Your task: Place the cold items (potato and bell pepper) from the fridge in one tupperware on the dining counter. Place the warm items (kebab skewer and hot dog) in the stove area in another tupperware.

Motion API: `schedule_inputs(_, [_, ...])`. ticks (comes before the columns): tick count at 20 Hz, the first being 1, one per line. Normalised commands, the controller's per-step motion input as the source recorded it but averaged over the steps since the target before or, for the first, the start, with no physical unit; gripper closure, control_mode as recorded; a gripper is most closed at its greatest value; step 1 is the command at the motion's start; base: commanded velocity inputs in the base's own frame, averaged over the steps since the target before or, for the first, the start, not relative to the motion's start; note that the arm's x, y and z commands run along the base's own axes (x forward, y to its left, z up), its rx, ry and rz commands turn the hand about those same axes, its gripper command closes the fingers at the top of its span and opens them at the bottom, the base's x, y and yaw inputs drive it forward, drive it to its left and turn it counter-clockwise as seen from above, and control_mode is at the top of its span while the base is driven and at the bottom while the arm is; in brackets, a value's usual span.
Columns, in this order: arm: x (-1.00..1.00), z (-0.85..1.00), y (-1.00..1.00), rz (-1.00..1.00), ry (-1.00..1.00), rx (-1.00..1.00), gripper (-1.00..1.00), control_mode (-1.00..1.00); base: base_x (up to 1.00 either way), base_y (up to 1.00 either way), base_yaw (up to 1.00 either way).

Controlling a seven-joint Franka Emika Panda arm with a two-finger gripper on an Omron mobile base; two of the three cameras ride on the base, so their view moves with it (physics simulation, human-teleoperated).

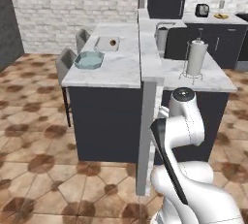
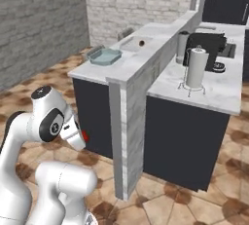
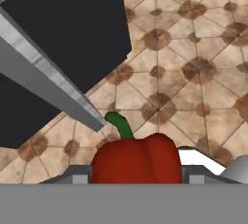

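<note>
Between my finger tips sits the bright red bell pepper (image 3: 137, 159) with its green stem, so my end effector (image 2: 83, 136) is clamped on it, high above the tiled floor beside the dark base. I judge this the carrying step: next I must lift it over the white marble tabletop (image 1: 114, 68) to the flat whitish rectangular tupperware (image 1: 102, 44), where the orange-brown potato (image 1: 112, 42) already lies.

We see flat, even rendered light, no single source evident. Marble counter (image 1: 114, 65) reads bright, near washed out; dark cabinet front (image 1: 104, 121) beneath stays deep, detail lost. No visible shadows under stools, none hard on tiled floor (image 1: 34, 136). All views soft, low resolution, jagged edges along grey ledge. Hand view: red pepper (image 3: 136, 159) close, slightly blurred, mild sheen; no glare, no visible edge distortion.
</note>
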Motion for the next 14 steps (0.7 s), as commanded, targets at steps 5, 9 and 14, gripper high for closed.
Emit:
schedule_inputs(5, [0.0, 0.0, 0.0, 0.0, 0.0, 0.0, 1.0, 1.0, 0.0, 0.95, -0.02])
schedule_inputs(9, [0.0, 0.0, 0.0, 0.0, 0.0, 0.0, 1.0, 1.0, 0.08, 0.97, -0.06])
schedule_inputs(14, [0.0, 0.0, 0.0, 0.0, 0.0, 0.0, 1.0, 1.0, 0.35, 0.96, -0.14])
